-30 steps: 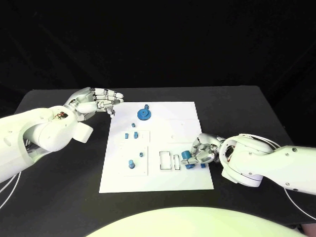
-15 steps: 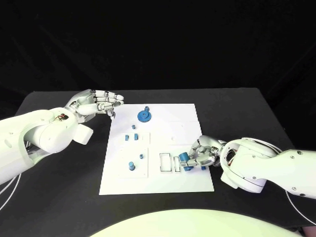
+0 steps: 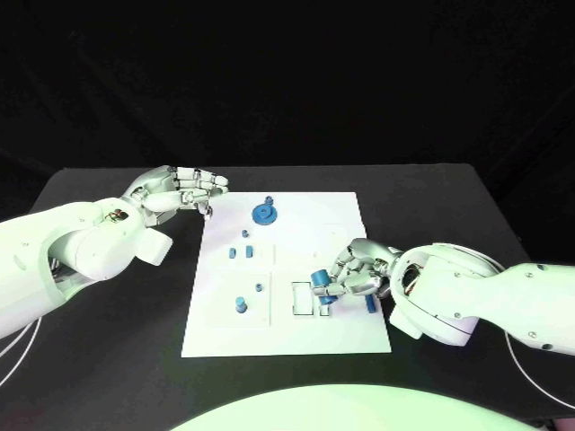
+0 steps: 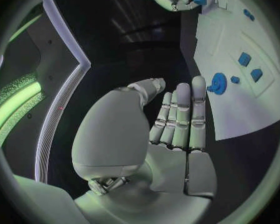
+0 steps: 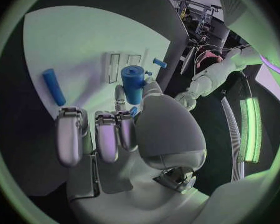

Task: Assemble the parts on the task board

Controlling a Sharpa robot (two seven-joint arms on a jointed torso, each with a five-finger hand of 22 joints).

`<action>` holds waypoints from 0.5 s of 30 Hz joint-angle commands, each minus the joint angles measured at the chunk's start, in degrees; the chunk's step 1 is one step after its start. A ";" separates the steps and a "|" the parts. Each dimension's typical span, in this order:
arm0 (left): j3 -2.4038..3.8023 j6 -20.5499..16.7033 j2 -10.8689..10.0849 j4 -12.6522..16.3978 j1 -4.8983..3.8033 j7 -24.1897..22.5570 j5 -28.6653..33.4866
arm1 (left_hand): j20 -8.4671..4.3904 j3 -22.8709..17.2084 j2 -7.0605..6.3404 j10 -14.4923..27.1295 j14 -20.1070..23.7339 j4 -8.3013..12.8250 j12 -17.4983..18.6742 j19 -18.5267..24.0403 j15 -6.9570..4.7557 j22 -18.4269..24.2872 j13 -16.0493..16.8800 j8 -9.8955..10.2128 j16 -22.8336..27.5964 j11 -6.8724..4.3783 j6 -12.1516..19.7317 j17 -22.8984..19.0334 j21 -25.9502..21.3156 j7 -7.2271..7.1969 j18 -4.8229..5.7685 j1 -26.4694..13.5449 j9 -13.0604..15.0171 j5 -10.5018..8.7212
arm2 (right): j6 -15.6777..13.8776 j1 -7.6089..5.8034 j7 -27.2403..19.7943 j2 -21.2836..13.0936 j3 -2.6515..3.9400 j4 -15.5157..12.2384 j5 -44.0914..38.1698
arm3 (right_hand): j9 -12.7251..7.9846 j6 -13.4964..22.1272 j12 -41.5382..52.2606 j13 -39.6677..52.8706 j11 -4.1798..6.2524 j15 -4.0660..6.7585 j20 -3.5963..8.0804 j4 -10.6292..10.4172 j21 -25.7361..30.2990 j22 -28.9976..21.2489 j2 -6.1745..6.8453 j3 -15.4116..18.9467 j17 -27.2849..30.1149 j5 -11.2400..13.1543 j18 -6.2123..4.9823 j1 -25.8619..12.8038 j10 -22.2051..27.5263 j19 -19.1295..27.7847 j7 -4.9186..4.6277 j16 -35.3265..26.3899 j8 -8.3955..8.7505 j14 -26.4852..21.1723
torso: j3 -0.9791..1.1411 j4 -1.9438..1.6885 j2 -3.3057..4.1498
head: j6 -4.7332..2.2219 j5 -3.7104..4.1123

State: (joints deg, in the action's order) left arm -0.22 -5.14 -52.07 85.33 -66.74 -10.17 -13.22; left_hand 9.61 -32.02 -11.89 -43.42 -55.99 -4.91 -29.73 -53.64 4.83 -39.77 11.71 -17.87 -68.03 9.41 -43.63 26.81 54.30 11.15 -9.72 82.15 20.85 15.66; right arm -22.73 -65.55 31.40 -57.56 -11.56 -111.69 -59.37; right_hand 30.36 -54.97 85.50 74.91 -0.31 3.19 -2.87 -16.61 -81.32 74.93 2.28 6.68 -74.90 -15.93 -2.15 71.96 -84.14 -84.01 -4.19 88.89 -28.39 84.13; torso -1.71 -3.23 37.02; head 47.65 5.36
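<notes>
The white task board (image 3: 287, 328) lies in the middle of the black table. My right hand (image 3: 355, 272) hovers over the board's right part and pinches a short blue cylinder (image 3: 320, 278) (image 5: 132, 82) between thumb and finger, just above two narrow rectangular slots (image 3: 311, 300) (image 5: 123, 66). A thin blue rod (image 3: 372, 304) (image 5: 53, 86) lies on the board beside that hand. My left hand (image 3: 181, 190) (image 4: 177, 119) hangs off the board's far left corner, holding nothing, fingers side by side. A blue gear (image 3: 263, 212) (image 4: 217, 83) stands near it.
Small blue pieces (image 3: 245, 250) (image 4: 249, 67) sit in a raised square left of centre. Two blue pegs (image 3: 240, 303) stand in the near left square. Bare black table (image 3: 119, 341) surrounds the board on all sides.
My right hand has lifted the blue cylinder and carried it left and farther onto the board, over the slots. The left hand has stayed still by the board's corner.
</notes>
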 commanded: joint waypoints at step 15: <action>0.04 1.07 0.18 0.18 -0.02 -0.11 0.06 | 0.18 0.07 0.24 0.34 0.39 -0.25 -0.24 0.00 -0.10 0.05 0.04 -0.38 -0.34 0.08 0.39 -0.05 -0.39 1.92 -0.94 -0.13 0.07 0.32 | 3.20 1.16 1.45 5.11 -0.02 3.70 1.15 | -0.21 -0.37 -0.85 7.72 0.37 0.44 0.25 -0.15 1.06 12.46 -0.37 1.15 -11.79 -0.18 0.18 -1.25 -1.38 -2.71 0.05 0.06 0.27 5.15 | 0.07 0.06 -0.01 | 0.40 -0.69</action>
State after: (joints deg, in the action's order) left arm -0.22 -5.02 -52.02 85.37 -66.74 -10.08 -13.23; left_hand 9.61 -32.02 -11.89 -43.42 -55.99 -4.91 -29.72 -53.64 4.83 -39.77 11.71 -17.87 -68.03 9.41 -43.64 26.81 54.30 11.15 -9.72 82.15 20.84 15.66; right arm -20.74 -64.46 32.16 -52.58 -11.58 -108.13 -57.88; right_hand 30.12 -55.08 84.83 74.91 -0.31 3.19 -2.88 -16.73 -80.59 74.92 1.97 7.47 -74.94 -15.85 -2.14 71.16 -84.13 -84.01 -4.09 88.89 -28.37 84.13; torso -1.67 -3.20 37.05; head 48.00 4.80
